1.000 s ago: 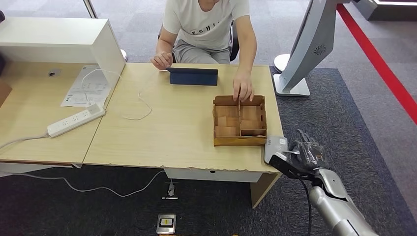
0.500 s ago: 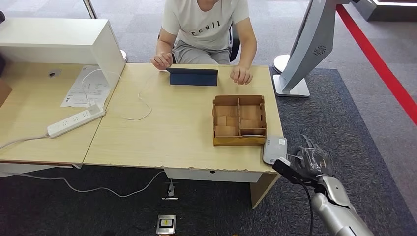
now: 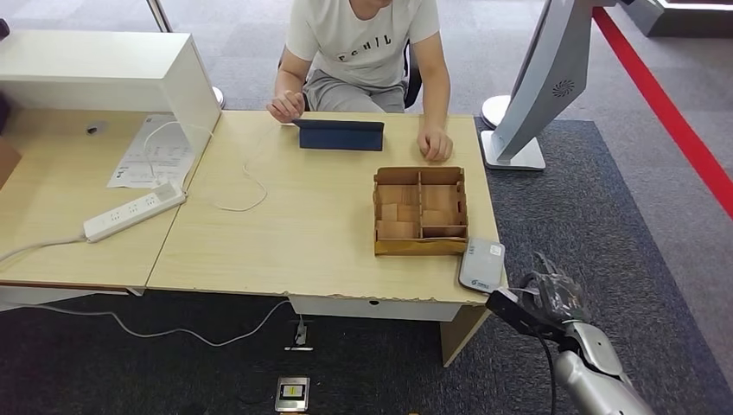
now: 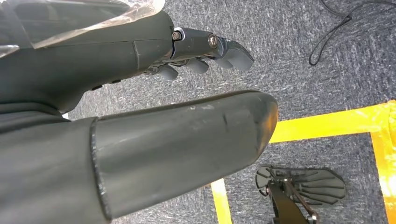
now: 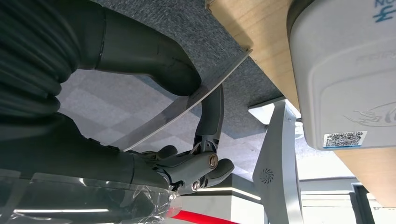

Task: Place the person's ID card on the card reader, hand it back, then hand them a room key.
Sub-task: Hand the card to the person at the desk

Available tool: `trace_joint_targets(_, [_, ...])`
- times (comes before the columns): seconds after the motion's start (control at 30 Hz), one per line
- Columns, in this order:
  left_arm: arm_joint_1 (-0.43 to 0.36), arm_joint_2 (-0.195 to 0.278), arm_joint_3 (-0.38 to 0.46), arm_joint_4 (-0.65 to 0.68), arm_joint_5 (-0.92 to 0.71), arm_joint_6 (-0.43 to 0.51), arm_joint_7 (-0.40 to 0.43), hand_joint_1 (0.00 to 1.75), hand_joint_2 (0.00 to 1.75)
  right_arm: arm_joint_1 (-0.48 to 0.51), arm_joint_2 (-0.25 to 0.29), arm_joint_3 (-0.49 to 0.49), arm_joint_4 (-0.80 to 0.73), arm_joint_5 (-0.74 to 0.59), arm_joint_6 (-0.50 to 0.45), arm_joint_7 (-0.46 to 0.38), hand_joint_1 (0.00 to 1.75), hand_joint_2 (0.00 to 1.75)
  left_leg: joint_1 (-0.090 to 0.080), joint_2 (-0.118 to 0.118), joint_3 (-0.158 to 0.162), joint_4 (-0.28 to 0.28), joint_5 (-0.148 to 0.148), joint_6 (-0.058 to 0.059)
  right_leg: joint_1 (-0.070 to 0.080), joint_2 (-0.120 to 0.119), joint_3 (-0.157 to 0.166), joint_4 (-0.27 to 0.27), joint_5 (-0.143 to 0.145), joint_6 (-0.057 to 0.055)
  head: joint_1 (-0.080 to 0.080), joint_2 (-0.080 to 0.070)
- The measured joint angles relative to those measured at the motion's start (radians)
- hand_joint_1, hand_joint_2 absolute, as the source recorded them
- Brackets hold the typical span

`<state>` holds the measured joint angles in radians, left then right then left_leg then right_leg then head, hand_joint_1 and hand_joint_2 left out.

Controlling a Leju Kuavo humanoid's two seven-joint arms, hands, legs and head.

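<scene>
The grey-white card reader (image 3: pixel 482 264) lies at the table's near right corner, also close up in the right wrist view (image 5: pixel 341 79). My right hand (image 3: pixel 544 303) hovers just off that corner, below and to the right of the reader. It pinches a thin pale ID card (image 5: pixel 187 100) between thumb and finger, with the card's edge near the table's edge. A wooden compartment box (image 3: pixel 421 212) sits just behind the reader. My left hand (image 4: pixel 140 93) hangs over the carpet, fingers apart and holding nothing.
A person sits at the far side, one hand (image 3: pixel 435 143) resting on the table behind the box, the other (image 3: pixel 283 107) beside a dark blue tablet cover (image 3: pixel 339 134). A power strip (image 3: pixel 134 210), cable and papers lie at the left. A white kiosk stand (image 3: pixel 540 86) rises at the right.
My right hand with the card has drawn back slightly from the reader, toward me, still off the table corner. The person's hand left the wooden box and settled on the table behind it.
</scene>
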<state>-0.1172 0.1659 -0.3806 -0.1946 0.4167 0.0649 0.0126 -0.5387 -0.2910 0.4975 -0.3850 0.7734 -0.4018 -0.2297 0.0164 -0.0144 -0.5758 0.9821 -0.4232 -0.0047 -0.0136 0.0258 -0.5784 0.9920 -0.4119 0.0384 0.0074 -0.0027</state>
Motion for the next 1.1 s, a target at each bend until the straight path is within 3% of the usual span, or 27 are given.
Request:
trace_joint_targets(0.23, [0.000,0.000,-0.011,0.000,0.006,-0.002,0.009,0.00,0.00,-0.043,-0.020,0.022,-0.012,0.000,-0.029,-0.010,1.75,1.75,0.000,0.000,-0.002,0.000,0.000,0.000,0.000,0.000,-0.001,0.000,0.000,0.000,0.000,0.000])
trace_joint_targets(0.63, [-0.001,0.001,-0.035,0.000,0.023,-0.014,0.002,0.00,0.00,-0.362,-0.046,0.068,-0.065,0.101,-0.035,-0.044,1.75,1.75,-0.001,-0.001,-0.003,0.000,0.002,0.000,-0.001,-0.002,-0.002,0.001,0.002,0.000,0.000,0.000])
trace_joint_targets(0.8, [-0.005,0.001,-0.054,0.000,0.019,-0.026,-0.003,0.00,0.00,-0.461,-0.007,0.111,-0.072,0.152,-0.026,-0.045,1.75,1.75,0.000,-0.002,-0.003,0.000,0.002,0.000,0.000,-0.002,-0.002,0.001,0.002,0.000,0.000,0.000])
trace_joint_targets(1.1, [-0.007,-0.006,-0.083,0.000,0.017,-0.019,-0.004,0.00,0.00,-0.537,0.134,0.194,-0.069,0.219,0.006,0.006,1.75,1.75,0.001,-0.002,-0.004,0.000,0.002,0.000,0.001,-0.002,-0.003,0.001,0.002,0.000,0.000,0.000])
